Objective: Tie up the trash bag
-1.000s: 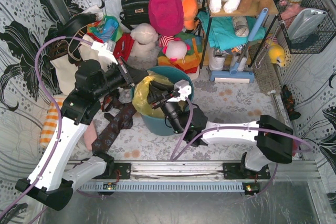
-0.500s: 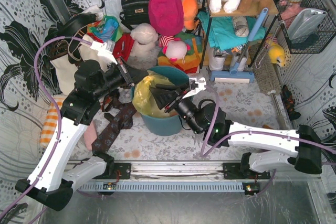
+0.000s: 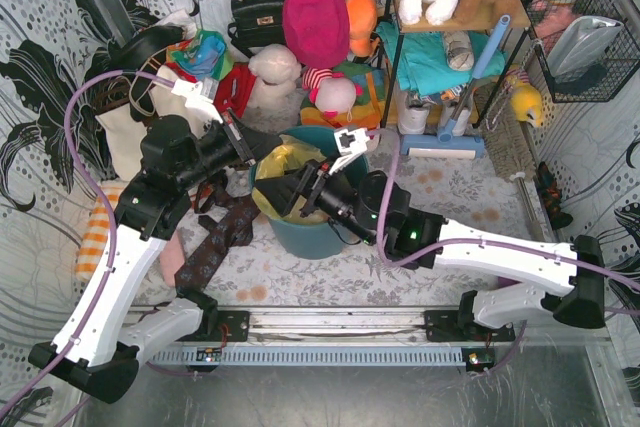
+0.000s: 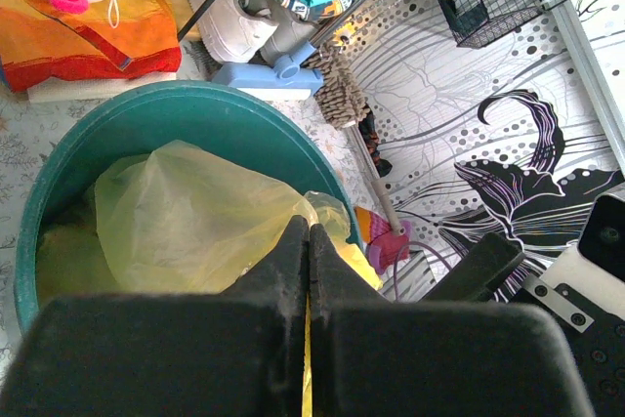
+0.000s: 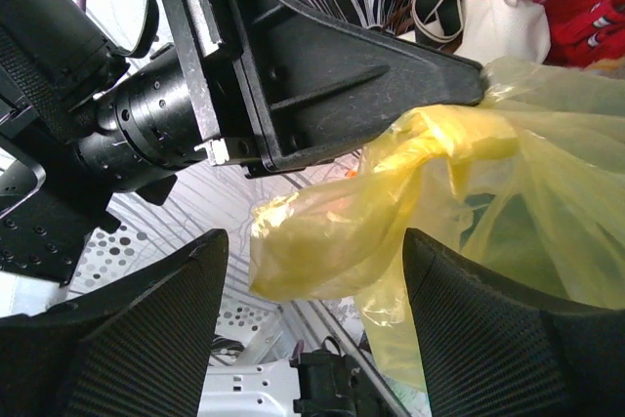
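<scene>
Left tool (image 4: pixel 309 231) pinches the thin, light, slippery bag (image 3: pixel 272 185), sitting in the bin (image 3: pixel 310 239) at mid-frame; right tool (image 5: pixel 314 241), spread, should probably grip where it bunches.

bag in bin, arms from both sides

the trash bag (image 3: pixel 276 179) sits in the round bin (image 3: pixel 306 238) in the middle. the left gripper (image 4: pixel 309 233) reaches in from the left onto the bag's top. the right gripper (image 5: pixel 314 244) comes from the right, straddling a twisted part of the bag. neckties (image 3: pixel 215 242) lie left of the bin, plush toys (image 3: pixel 335 95) sit behind it, and a shelf rack (image 3: pixel 440 23) stands back right.
</scene>
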Controlling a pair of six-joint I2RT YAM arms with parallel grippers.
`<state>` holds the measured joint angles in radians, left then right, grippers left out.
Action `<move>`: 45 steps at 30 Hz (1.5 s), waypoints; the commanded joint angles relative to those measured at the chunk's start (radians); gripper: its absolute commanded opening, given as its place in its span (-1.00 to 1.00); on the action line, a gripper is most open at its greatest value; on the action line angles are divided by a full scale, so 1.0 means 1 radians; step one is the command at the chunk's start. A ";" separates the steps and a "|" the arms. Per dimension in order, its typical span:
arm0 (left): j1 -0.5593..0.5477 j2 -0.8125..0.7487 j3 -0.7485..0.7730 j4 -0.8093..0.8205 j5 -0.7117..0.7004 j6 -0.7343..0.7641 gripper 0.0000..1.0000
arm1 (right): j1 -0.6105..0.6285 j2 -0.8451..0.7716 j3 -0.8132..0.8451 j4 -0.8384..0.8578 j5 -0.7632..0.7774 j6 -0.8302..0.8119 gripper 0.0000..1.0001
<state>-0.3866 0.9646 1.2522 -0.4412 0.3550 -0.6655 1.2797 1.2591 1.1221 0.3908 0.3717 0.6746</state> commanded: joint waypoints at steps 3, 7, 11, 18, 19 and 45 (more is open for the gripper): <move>-0.008 -0.015 -0.013 0.074 0.005 -0.011 -1.00 | 0.006 0.060 0.122 -0.101 -0.020 0.061 0.39; -0.008 -0.012 -0.013 0.078 0.008 -0.011 -1.00 | 0.006 0.052 0.120 -0.124 0.025 0.058 -0.06; -0.007 -0.015 -0.015 0.076 0.000 -0.007 -1.00 | 0.006 0.018 0.079 -0.125 0.069 0.063 -0.72; -0.007 -0.009 -0.023 0.085 -0.028 0.002 -1.00 | 0.006 -0.035 0.031 -0.178 0.101 0.072 -1.00; -0.007 -0.007 -0.019 0.081 -0.036 0.005 -1.00 | 0.007 -0.046 0.019 -0.187 0.107 0.077 -1.00; -0.008 0.002 -0.009 0.023 -0.166 0.082 -1.00 | 0.006 -0.345 -0.179 -0.553 0.336 0.194 -1.00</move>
<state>-0.3931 0.9775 1.2396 -0.4366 0.2508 -0.6155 1.2800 0.9581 0.9627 -0.0776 0.6373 0.8352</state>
